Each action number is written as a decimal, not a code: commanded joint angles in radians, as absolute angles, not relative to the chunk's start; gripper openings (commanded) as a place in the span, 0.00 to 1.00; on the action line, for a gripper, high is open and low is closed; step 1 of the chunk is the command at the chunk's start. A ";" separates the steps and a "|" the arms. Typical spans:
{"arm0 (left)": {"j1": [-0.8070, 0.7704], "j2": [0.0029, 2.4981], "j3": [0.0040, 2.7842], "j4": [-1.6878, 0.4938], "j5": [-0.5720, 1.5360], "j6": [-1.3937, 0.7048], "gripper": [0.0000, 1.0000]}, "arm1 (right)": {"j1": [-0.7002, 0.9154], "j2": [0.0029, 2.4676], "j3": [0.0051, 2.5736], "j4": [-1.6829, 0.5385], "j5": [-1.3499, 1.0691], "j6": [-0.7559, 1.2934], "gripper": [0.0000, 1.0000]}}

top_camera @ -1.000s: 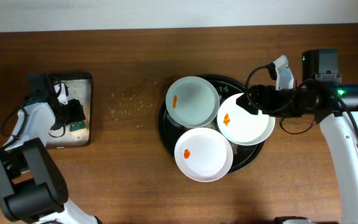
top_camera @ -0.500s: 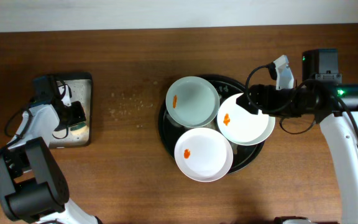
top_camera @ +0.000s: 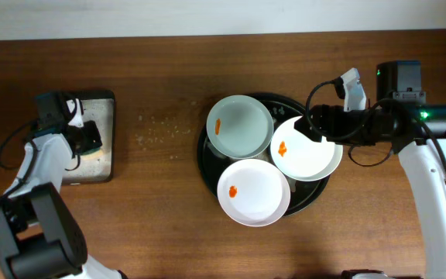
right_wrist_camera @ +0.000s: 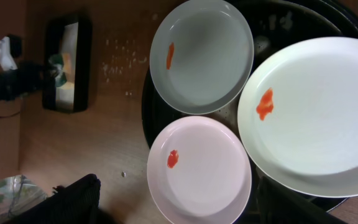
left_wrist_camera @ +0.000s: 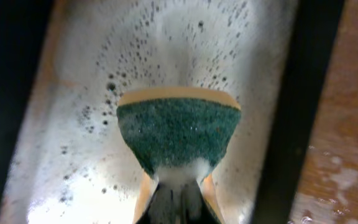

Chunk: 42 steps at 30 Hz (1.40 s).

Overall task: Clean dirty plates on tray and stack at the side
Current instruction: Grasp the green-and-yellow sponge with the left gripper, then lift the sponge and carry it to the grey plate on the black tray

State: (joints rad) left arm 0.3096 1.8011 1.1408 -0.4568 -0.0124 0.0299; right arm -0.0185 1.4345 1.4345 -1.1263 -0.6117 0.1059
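Three white plates with orange smears lie on the round black tray (top_camera: pixel 204 161): one at the back left (top_camera: pixel 240 125), one on the right (top_camera: pixel 307 149), one at the front (top_camera: pixel 254 192). My right gripper (top_camera: pixel 316 126) hovers open over the right plate's back rim, and nothing shows between its fingers. In the right wrist view the three plates (right_wrist_camera: pixel 201 56) fill the middle and right of the frame. My left gripper (left_wrist_camera: pixel 178 190) is shut on a green and yellow sponge (left_wrist_camera: pixel 178 130) over the wet rectangular tray (left_wrist_camera: pixel 73 137). From overhead, the left gripper (top_camera: pixel 85 141) sits inside that tray (top_camera: pixel 105 105).
Small crumbs or droplets (top_camera: pixel 157 130) dot the wooden table between the rectangular tray and the round tray. The right plate overhangs the round tray's right rim. Bare wood lies in front of and behind both trays.
My left gripper has closed on the sponge and shifted slightly within the rectangular tray. The right arm and the plates have not moved.
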 commanded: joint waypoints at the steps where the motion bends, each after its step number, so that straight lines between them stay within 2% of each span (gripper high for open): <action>1: 0.308 1.850 1.118 -0.446 -0.020 0.062 0.00 | -0.012 1.427 1.449 -1.119 -0.625 0.110 0.81; 11: 0.308 1.620 1.226 -0.570 0.161 0.060 0.00 | -0.012 1.427 1.450 -1.111 -0.625 0.109 0.81; 16: 0.286 1.609 1.231 -0.577 0.440 0.055 0.00 | -0.012 1.427 1.450 -1.106 -0.625 0.109 0.81; 19: 0.213 1.592 1.270 -0.579 0.484 0.011 0.00 | -0.012 1.427 1.449 -1.098 -0.624 0.110 0.81; 23: 0.018 1.587 1.362 -0.572 0.472 0.011 0.00 | -0.012 1.429 1.449 -1.097 -0.612 0.114 0.81; 25: -0.084 1.587 1.377 -0.538 0.419 0.011 0.00 | -0.007 1.442 1.449 -1.097 -0.572 0.142 0.78; 26: -0.147 1.589 1.377 -0.510 0.370 0.011 0.00 | 0.007 1.458 1.449 -1.096 -0.510 0.175 0.71; 28: -0.262 1.605 1.377 -0.462 0.286 0.011 0.00 | 0.046 1.499 1.449 -1.079 -0.424 0.197 0.63; 31: -0.344 1.650 1.377 -0.416 0.245 0.010 0.00 | 0.096 1.573 1.449 -1.009 -0.380 0.197 0.59; 34: -0.396 1.740 1.377 -0.356 0.246 -0.009 0.00 | 0.124 1.652 1.449 -0.930 -0.380 0.202 0.58; 42: -0.416 1.957 1.377 -0.327 0.245 -0.016 0.00 | 0.143 1.797 1.449 -0.799 -0.379 0.217 0.58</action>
State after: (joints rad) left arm -0.4160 1.9003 1.3708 -0.3313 0.2535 0.0017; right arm 0.1238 1.7508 1.4353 -0.8272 -0.3958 0.2138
